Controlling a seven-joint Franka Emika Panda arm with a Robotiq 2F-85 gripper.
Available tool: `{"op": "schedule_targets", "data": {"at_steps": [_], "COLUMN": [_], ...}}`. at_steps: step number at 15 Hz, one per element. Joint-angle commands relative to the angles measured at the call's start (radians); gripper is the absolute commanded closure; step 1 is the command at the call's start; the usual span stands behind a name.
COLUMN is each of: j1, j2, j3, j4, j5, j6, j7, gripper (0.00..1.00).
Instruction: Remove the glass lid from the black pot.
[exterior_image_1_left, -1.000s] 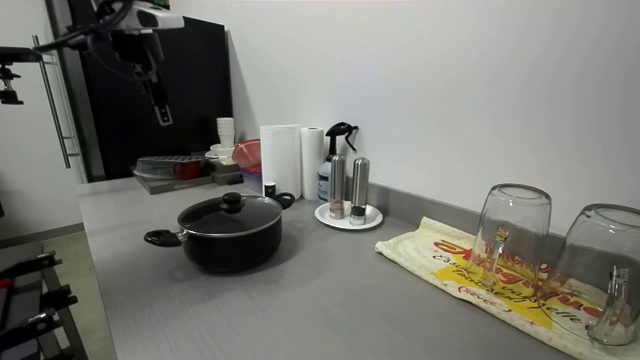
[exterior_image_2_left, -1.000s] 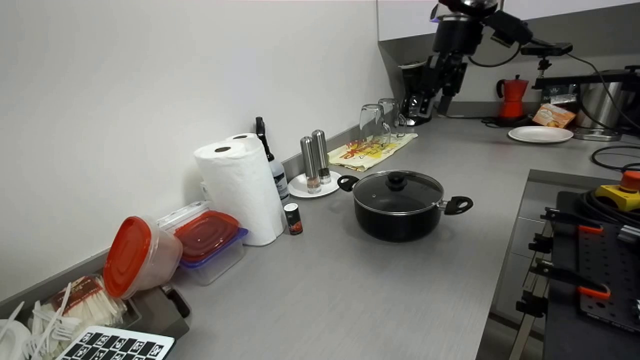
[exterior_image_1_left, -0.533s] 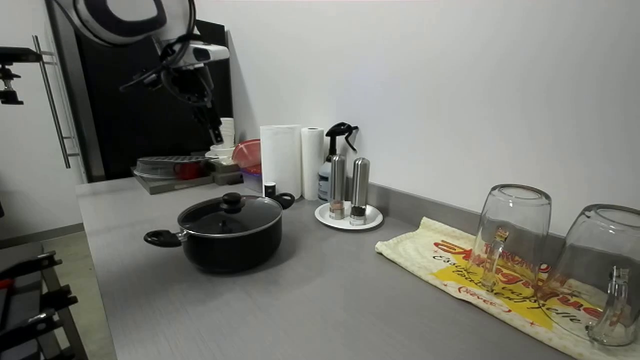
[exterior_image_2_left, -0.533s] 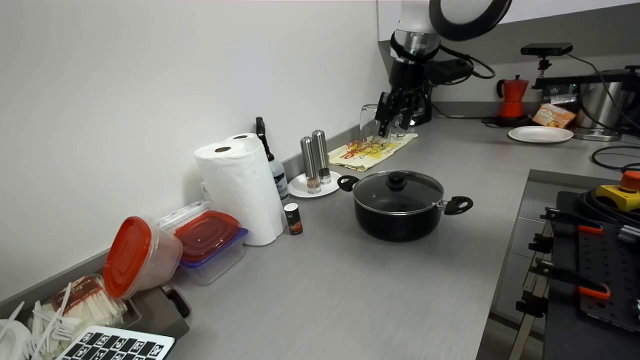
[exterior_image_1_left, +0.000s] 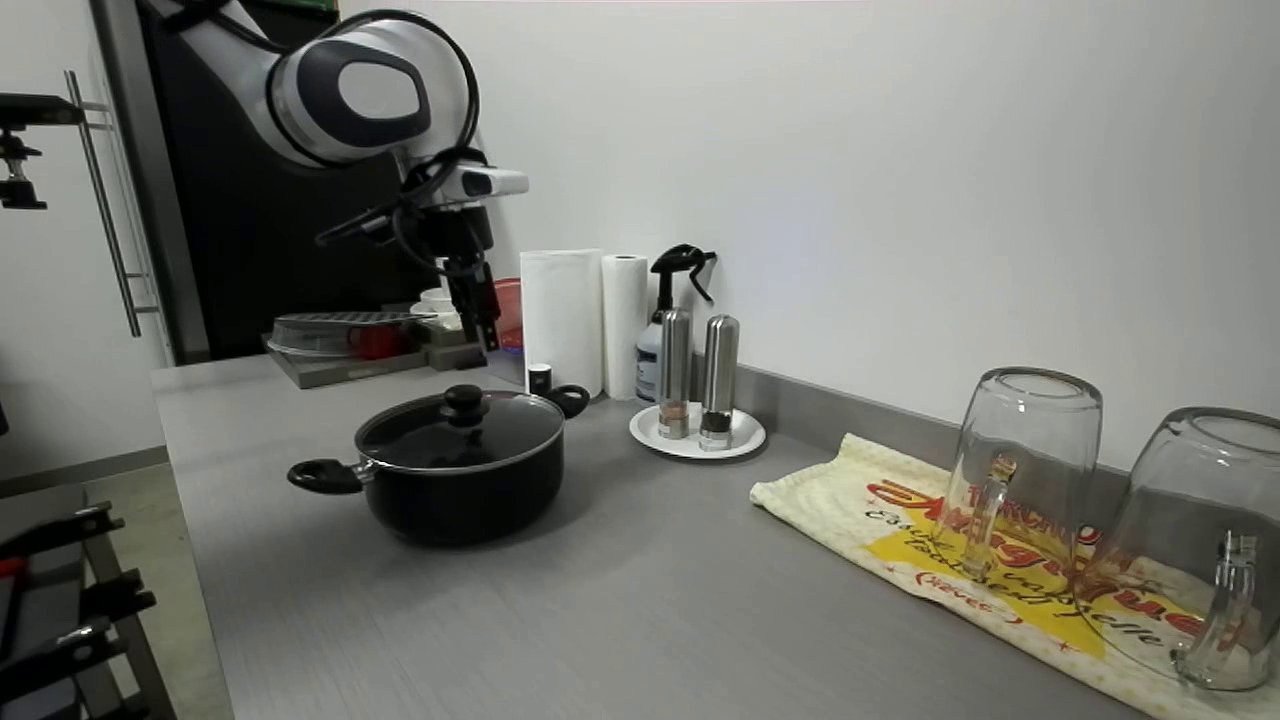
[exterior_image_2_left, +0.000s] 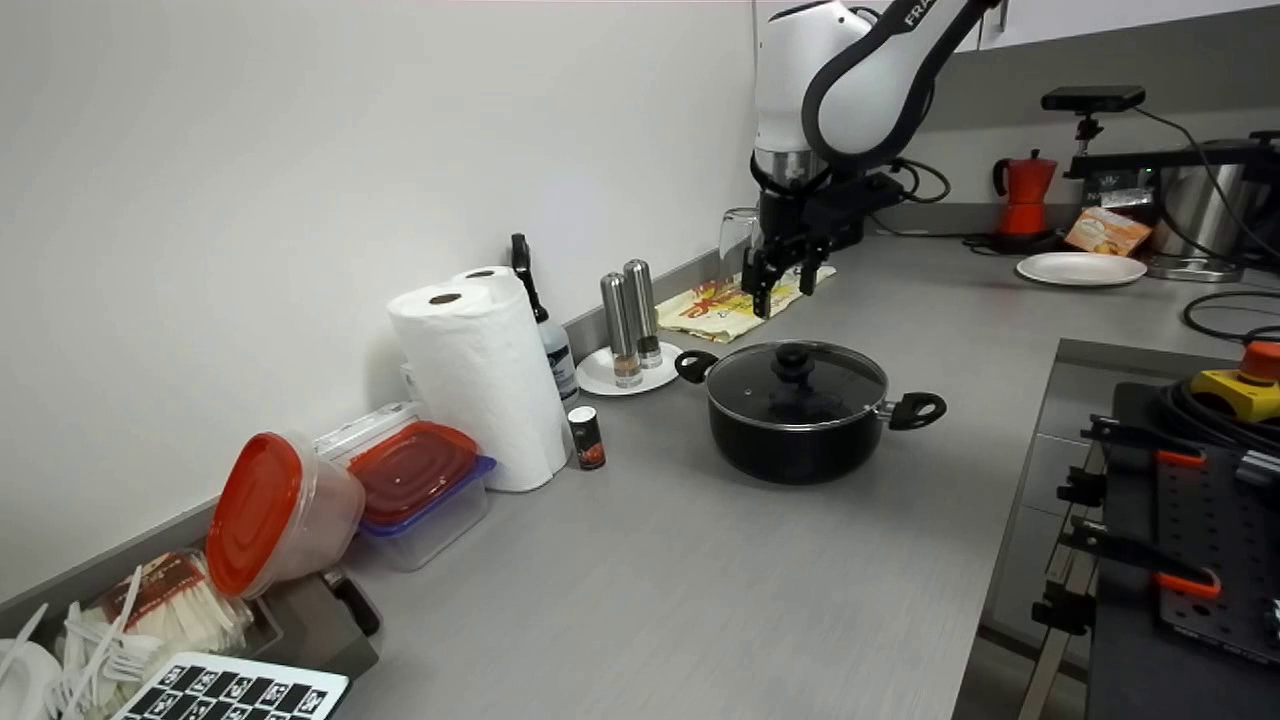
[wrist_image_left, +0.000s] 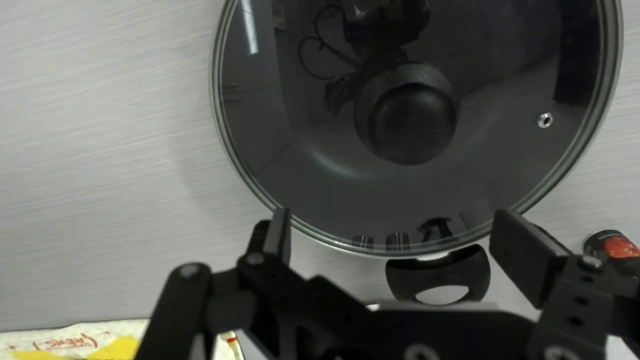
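Observation:
The glass lid (exterior_image_1_left: 525, 425) with a black centre knob (exterior_image_1_left: 465, 403) sits flat on the black pot (exterior_image_1_left: 465, 510) on the grey counter. In an exterior view the lid (exterior_image_2_left: 745, 392) also rests on the pot (exterior_image_2_left: 795, 452). My gripper (exterior_image_2_left: 784, 297) is open and empty, above the lid's height and apart from it, towards the wall side of the pot. It also shows above the pot in an exterior view (exterior_image_1_left: 488, 345). In the wrist view the open fingers (wrist_image_left: 392, 216) straddle the lid's near rim and one side handle (wrist_image_left: 438, 274); the knob (wrist_image_left: 410, 122) lies ahead of them.
A white plate (exterior_image_1_left: 645, 440) with two metal mills, paper towel rolls (exterior_image_2_left: 480, 390), a spray bottle (exterior_image_1_left: 648, 355) and a small shaker (exterior_image_2_left: 587, 440) stand along the wall. Upturned glasses (exterior_image_1_left: 1030, 420) stand on a cloth (exterior_image_1_left: 850, 490). A black clamp-fitted platform (exterior_image_2_left: 1190, 640) lies beside the counter.
My arm has come down and closer to the pot, moving right in one exterior picture and left in the opposite picture. The pot and lid have not moved. The gripper stays open.

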Motion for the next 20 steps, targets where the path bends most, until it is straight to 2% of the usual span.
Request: {"op": "schedule_targets", "data": {"at_steps": [1,12,13,14,16,20], "j1": [0.045,0.073,0.071,0.069,0.068,0.070], "j2": [0.063,0.142,0.145,0.148,0.153,0.154], "j3": [-0.024,-0.035,-0.037,-0.039,-0.043,-0.044], "j4": [0.054,0.103,0.107,0.109,0.114,0.124], "j5": [0.020,0.092,0.098,0.105,0.116,0.141], "j6": [-0.065,-0.153,-0.156,-0.159,-0.164,-0.178], "j7": [0.025,0.018,0.016,0.013,0.013,0.011], "gripper": [0.00,0.00,0.25,0.27,0.40,0.73]}}
